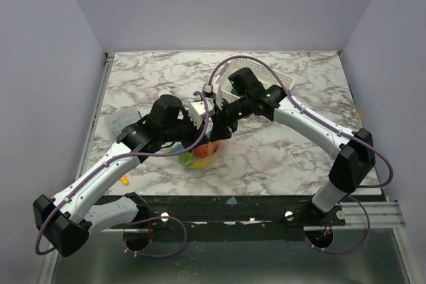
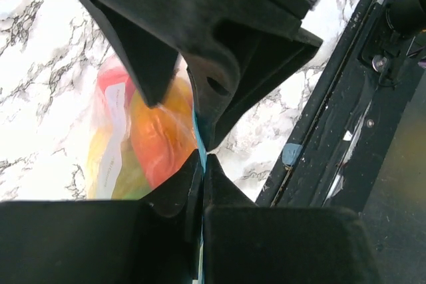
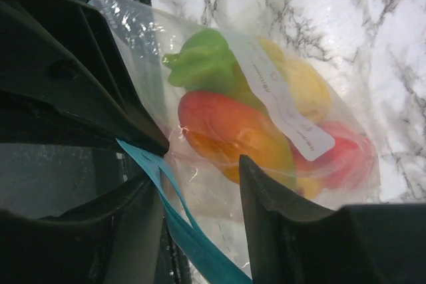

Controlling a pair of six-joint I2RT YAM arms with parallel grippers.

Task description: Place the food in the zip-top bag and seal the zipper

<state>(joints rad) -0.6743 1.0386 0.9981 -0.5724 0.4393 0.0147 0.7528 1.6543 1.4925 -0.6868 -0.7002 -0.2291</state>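
Note:
The clear zip-top bag [image 1: 200,154] hangs just over the marble between both grippers. It holds the food: a green piece [image 3: 206,64], an orange-red one [image 3: 226,128], a yellow one [image 3: 303,84] and a red one [image 3: 346,154]. My left gripper [image 2: 203,157] is shut on the teal zipper [image 2: 198,134] at the bag's edge. The right gripper [image 3: 196,177] is open, its two fingers straddling the zipper [image 3: 180,224] with a gap on each side. In the left wrist view the right gripper's fingers [image 2: 233,64] come down from above, close to my left fingertips.
A white perforated basket [image 1: 256,78] stands at the back right, behind the right arm. A small orange piece [image 1: 124,179] lies by the left arm near the table's front edge. A clear flat item [image 1: 120,122] lies at the left edge. The black front rail [image 2: 333,131] runs close by.

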